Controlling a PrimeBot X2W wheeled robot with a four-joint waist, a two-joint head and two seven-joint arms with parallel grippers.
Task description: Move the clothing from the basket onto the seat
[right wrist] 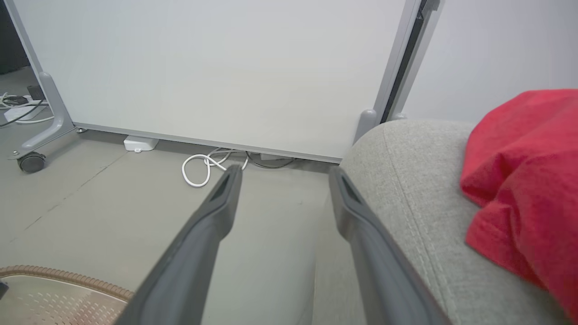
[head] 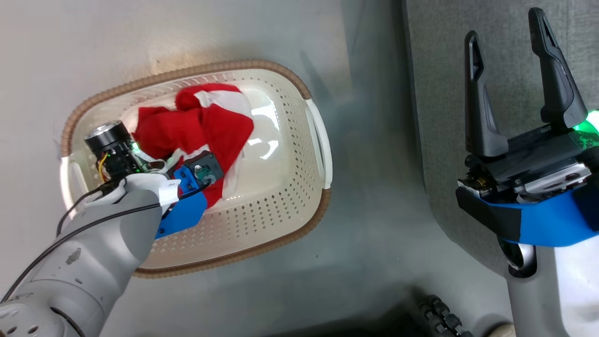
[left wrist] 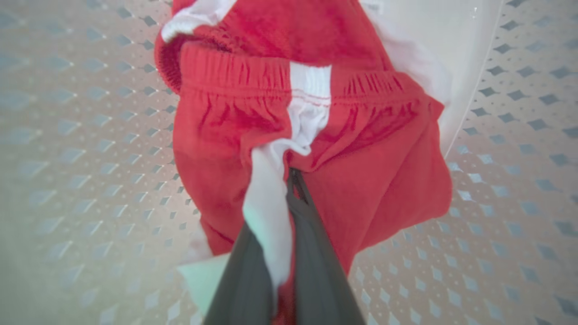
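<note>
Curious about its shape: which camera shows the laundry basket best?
The head view: nearly the whole basket, brown rim and handles included. The left wrist view gives its perforated walls behind the clothing; the right wrist view, a corner of its rim.

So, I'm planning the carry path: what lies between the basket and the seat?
Just a strip of bare grey floor separates the basket from the seat. The head view shows this, and the right wrist view agrees.

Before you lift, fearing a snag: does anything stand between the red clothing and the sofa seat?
Only the near wall of the basket on the way to the seat; beyond it, floor. The left claw grips the clothing.
</note>
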